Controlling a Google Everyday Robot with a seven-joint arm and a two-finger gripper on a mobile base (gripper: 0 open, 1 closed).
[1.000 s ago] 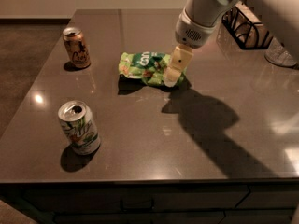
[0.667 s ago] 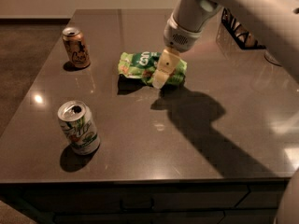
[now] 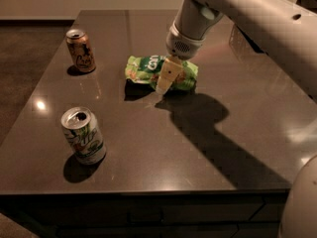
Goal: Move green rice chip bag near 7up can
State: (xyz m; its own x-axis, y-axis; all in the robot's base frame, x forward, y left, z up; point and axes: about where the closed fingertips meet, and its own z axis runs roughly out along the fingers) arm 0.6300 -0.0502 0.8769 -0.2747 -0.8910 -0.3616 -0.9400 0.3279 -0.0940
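The green rice chip bag (image 3: 146, 68) lies flat near the middle of the dark table (image 3: 148, 152), light green with a dark green logo. My gripper (image 3: 167, 79) hangs from the arm coming in from the upper right and is down on the middle of the bag, covering part of it. The 7up can (image 3: 83, 136) stands upright at the front left of the table, well apart from the bag, white and silver with green markings.
A brown-gold can (image 3: 80, 50) stands upright at the back left. The table's front edge (image 3: 148, 192) runs just below the 7up can. My arm's shadow (image 3: 213, 133) falls across the right half of the table.
My gripper has moved left from the bag's right end to its middle, and the arm has swung further into view. The bag and both cans have stayed put.
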